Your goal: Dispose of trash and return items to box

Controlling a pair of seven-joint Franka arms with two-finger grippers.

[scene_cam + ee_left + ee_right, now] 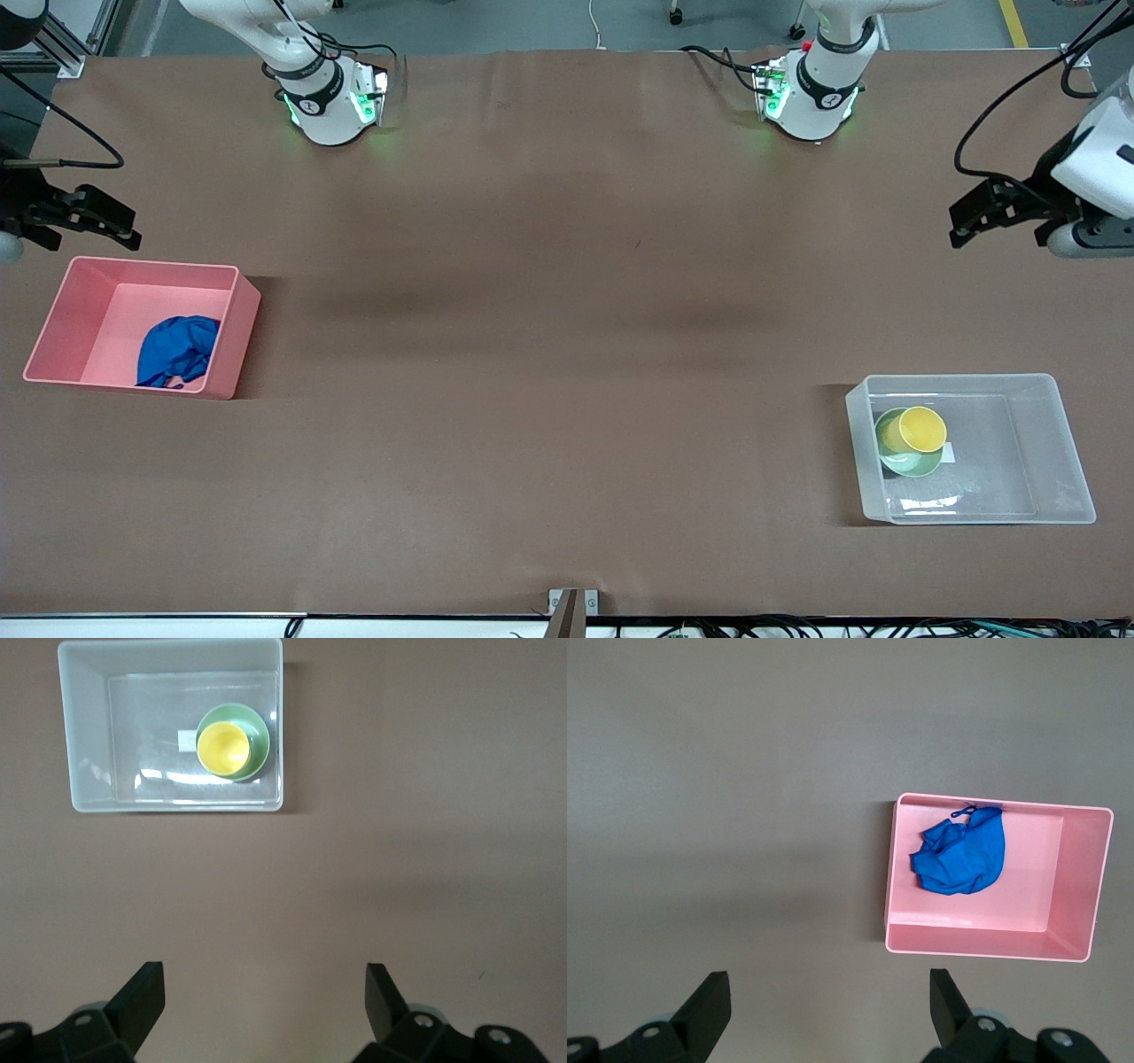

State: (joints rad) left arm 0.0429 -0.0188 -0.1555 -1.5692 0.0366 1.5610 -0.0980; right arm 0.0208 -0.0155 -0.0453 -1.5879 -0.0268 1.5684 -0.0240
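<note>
We see the blue rag (177, 350) lying in the pink bin (66, 306) at the right arm's end of the bench (549, 354). The yellow cup (922, 430) sits in the green bowl (912, 462) inside the clear box (1059, 443). Left gripper (979, 215) and right gripper (106, 221) hover above the bench, fingers wide, empty.

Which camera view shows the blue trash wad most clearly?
The right wrist view: the blue wad lies unobstructed in the pink bin. The front view shows it smaller; the left wrist view misses it.
</note>
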